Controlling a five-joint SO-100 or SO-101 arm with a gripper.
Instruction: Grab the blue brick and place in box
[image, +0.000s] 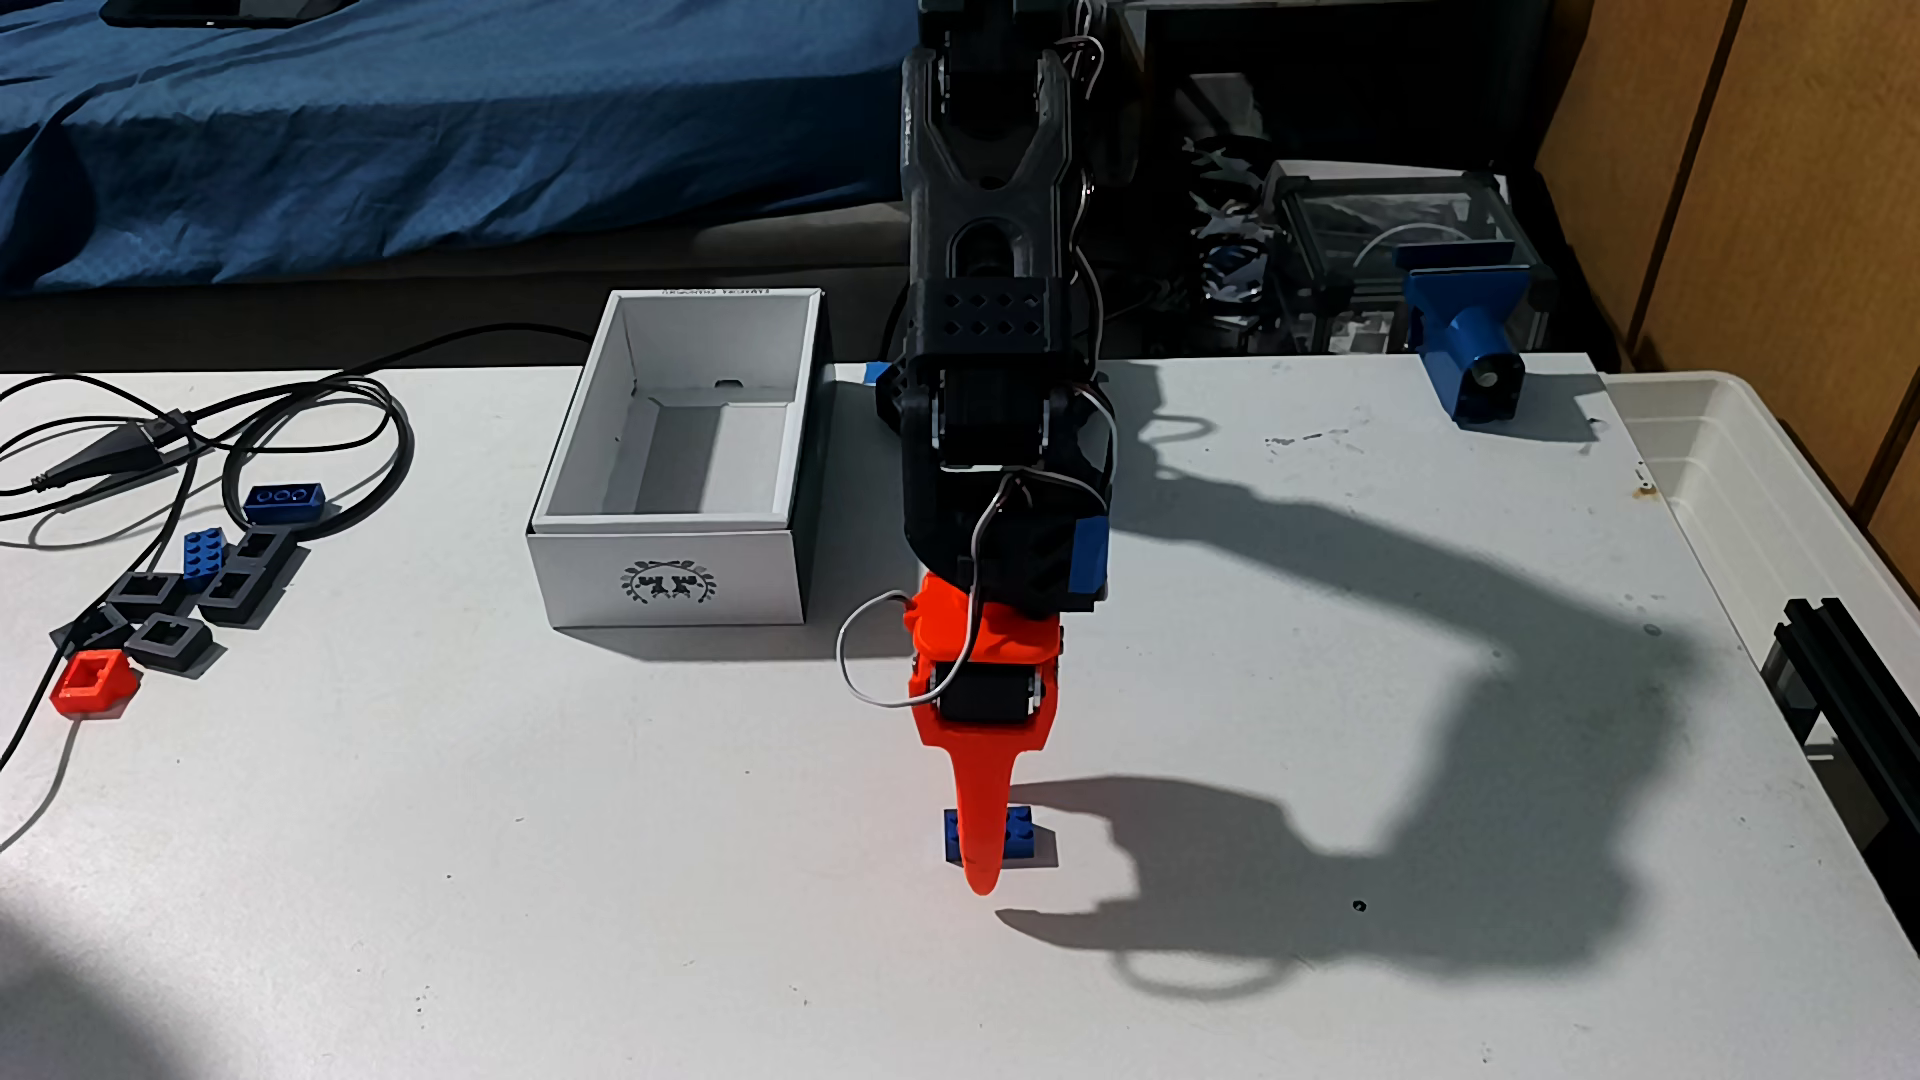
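The blue brick (1024, 832) lies on the white table, right of centre and towards the front. My orange gripper (989, 870) points straight down at it. One orange finger (981, 831) stands in front of the brick and covers its middle. The other finger is hidden behind, so whether the jaws press on the brick does not show. The box (665, 571), white with a dark wreath emblem on its front wall, stands open and empty behind and to the left of the brick.
At the left lie black cables (208, 436), a small blue brick (205, 550), a darker blue brick (283, 502), grey square pieces (166, 639) and a red piece (94, 683). A translucent bin (1766, 498) and a black rail (1860, 675) line the right edge. A blue clamp (1465, 332) sits at the back right.
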